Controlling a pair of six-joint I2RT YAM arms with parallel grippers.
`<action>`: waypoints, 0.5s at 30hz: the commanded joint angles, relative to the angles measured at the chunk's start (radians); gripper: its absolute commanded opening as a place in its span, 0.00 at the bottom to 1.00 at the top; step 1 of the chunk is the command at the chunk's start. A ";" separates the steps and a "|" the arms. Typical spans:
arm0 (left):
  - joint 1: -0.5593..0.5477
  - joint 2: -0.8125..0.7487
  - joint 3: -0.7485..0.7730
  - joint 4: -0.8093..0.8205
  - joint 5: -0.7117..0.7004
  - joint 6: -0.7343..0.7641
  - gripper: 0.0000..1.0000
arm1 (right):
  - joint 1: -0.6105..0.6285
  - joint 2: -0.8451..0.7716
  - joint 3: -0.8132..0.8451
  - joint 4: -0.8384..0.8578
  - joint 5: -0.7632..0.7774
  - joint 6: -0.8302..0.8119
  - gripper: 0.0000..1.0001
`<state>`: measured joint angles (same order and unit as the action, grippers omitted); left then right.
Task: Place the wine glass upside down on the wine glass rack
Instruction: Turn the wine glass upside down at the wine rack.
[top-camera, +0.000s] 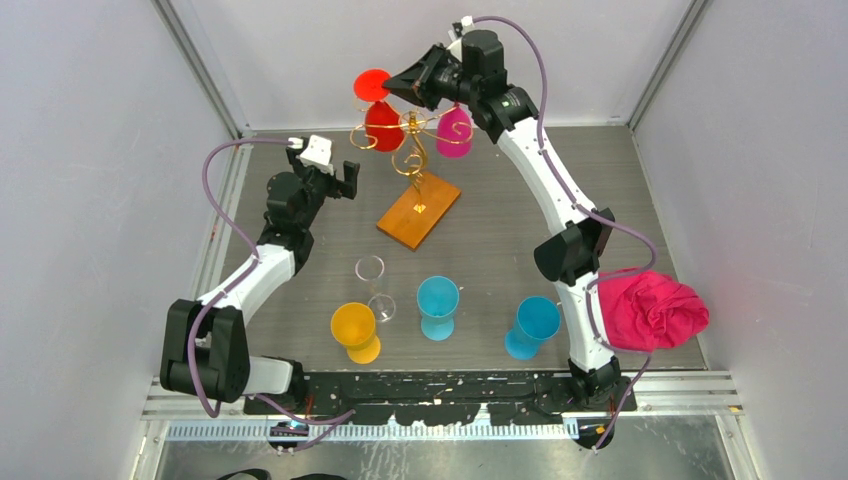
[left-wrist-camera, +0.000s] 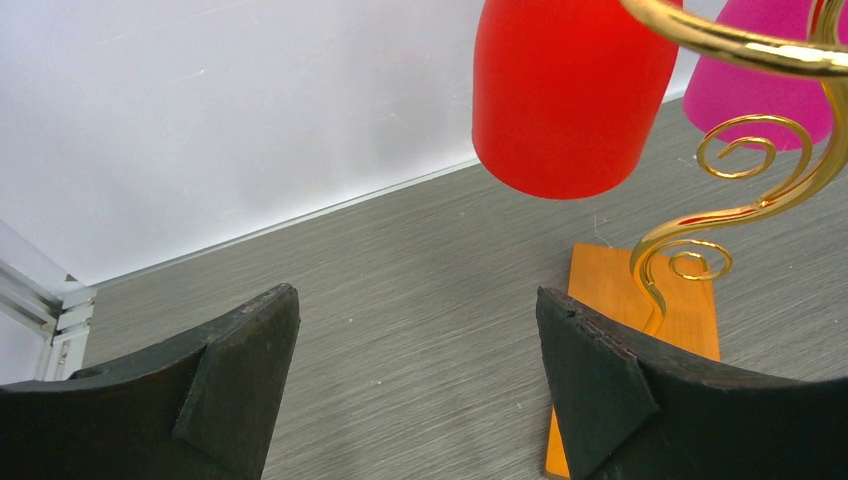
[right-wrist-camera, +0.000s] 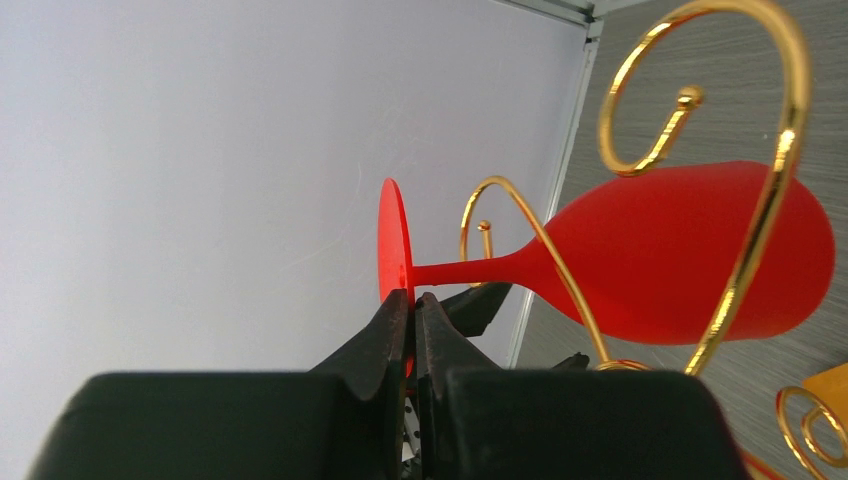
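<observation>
The gold wire rack (top-camera: 412, 150) stands on its orange-brown wooden base (top-camera: 419, 211) at the back middle of the table. My right gripper (top-camera: 400, 82) is shut on the round foot of a red wine glass (top-camera: 381, 118), which hangs upside down with its stem between the rack's scrolls (right-wrist-camera: 520, 215). In the right wrist view my fingers (right-wrist-camera: 390, 335) pinch the foot's rim, and the red bowl (right-wrist-camera: 690, 255) lies beyond. A pink glass (top-camera: 454, 130) hangs on the rack's right side. My left gripper (top-camera: 340, 178) is open and empty, left of the rack, with the red bowl (left-wrist-camera: 565, 95) above and ahead of it.
A clear wine glass (top-camera: 373, 285), an orange glass (top-camera: 355, 331) and two blue glasses (top-camera: 437, 306) (top-camera: 531, 326) stand on the near half of the table. A pink cloth (top-camera: 650, 309) lies at the right edge. White walls enclose the back and sides.
</observation>
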<state>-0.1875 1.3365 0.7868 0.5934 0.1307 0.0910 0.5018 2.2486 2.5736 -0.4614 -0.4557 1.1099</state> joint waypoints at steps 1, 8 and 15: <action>0.006 -0.004 0.015 0.057 -0.014 0.015 0.88 | 0.002 0.000 0.078 0.038 -0.002 0.014 0.01; 0.006 0.002 0.026 0.063 -0.011 0.013 0.88 | 0.002 0.027 0.102 0.043 0.001 0.023 0.00; 0.006 0.015 0.037 0.085 0.002 -0.003 0.87 | 0.002 0.057 0.119 0.054 0.008 0.032 0.01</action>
<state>-0.1875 1.3434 0.7868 0.6006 0.1310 0.0895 0.5064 2.2990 2.6358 -0.4709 -0.4534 1.1290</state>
